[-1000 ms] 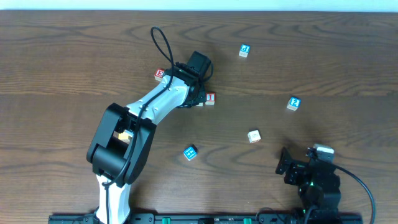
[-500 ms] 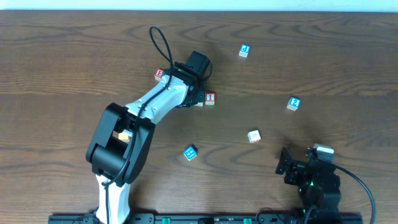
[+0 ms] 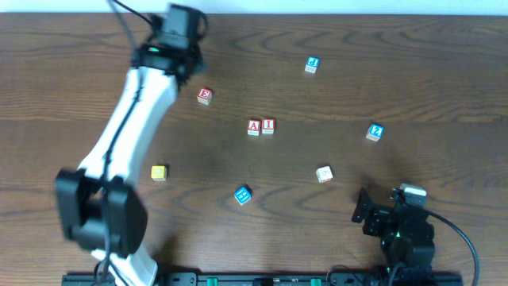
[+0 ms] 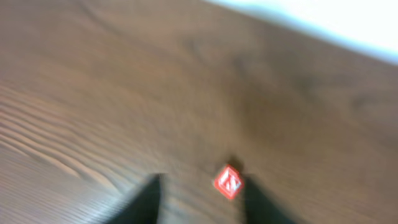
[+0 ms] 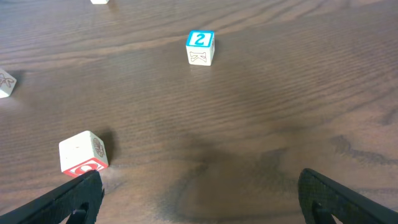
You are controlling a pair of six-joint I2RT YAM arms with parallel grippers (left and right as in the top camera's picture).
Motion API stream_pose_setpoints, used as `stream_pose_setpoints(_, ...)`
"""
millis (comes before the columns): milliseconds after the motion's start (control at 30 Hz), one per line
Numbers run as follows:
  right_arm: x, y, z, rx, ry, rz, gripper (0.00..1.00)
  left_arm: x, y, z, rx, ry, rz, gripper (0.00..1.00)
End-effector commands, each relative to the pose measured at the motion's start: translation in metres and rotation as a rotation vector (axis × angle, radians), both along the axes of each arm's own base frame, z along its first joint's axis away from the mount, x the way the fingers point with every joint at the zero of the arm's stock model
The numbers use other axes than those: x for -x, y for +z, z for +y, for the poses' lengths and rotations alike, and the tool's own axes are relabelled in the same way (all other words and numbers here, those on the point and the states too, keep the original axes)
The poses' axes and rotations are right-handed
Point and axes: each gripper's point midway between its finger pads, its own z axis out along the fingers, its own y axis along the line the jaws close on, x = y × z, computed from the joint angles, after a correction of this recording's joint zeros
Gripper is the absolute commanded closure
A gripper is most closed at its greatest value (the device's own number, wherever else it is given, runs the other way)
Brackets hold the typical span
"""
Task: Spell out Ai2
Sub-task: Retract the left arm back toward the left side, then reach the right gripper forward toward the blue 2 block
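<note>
Jaws apart, cubes A [image 3: 254,127], I [image 3: 268,125], 2 [image 3: 375,132]

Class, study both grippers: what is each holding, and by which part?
Nothing is held. The left gripper and the right gripper both stand open and empty.

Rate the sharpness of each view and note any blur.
Overhead: sharp except for the motion-blurred left arm, evenly lit, letters on the A cube and I cube readable. Left wrist: heavily blurred, the fingers mere dark smears. Right wrist: crisp, the 2 cube clearly legible.
</note>
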Motion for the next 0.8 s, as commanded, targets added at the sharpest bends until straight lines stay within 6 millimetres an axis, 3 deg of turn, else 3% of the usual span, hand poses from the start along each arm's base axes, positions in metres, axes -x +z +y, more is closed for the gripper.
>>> stream_pose_setpoints(0,0.0,-0.001,0.0,0.01,0.005,0.002,0.01,0.008,0.046,0.022,-0.106,-0.034,-0.074,0.18)
stream_pose_setpoints(33,0.0,-0.001,0.0,0.01,0.005,0.002,0.01,0.012,0.057,0.027,-0.118,-0.038,-0.092,0.05)
stream_pose_setpoints(200,0.0,-0.001,0.0,0.01,0.005,0.002,0.01,0.045,0.111,0.04,-0.133,-0.043,-0.178,0.05)
stream_pose_setpoints(367,0.0,-0.001,0.0,0.01,0.005,0.002,0.01,0.077,0.142,0.046,-0.133,-0.046,-0.224,0.04)
stream_pose_setpoints(500,0.0,-0.001,0.0,0.01,0.005,0.002,0.01,0.086,0.155,0.047,-0.128,-0.044,-0.255,0.05)
stream_pose_setpoints(767,0.0,-0.001,0.0,0.01,0.005,0.002,0.01,0.08,0.158,0.043,-0.113,-0.055,-0.278,0.05)
